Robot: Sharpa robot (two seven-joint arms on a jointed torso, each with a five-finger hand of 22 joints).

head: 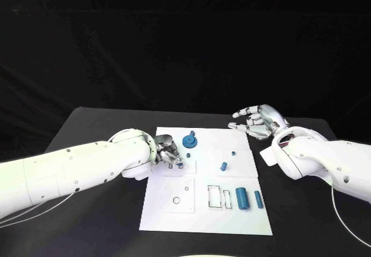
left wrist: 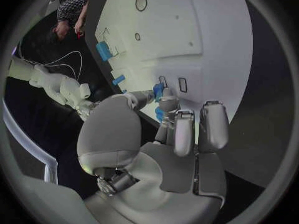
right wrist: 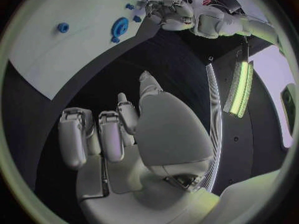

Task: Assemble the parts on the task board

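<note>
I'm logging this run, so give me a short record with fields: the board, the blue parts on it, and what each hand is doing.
board: white task board, middle of the black table
gear: blue gear, far end of board
cylinders: two blue cylinders lying at the board's near right
left hand: left hand at the board's left edge, fingers pinching a small blue part
right hand: right hand raised off the board's far right corner, holding nothing
</note>
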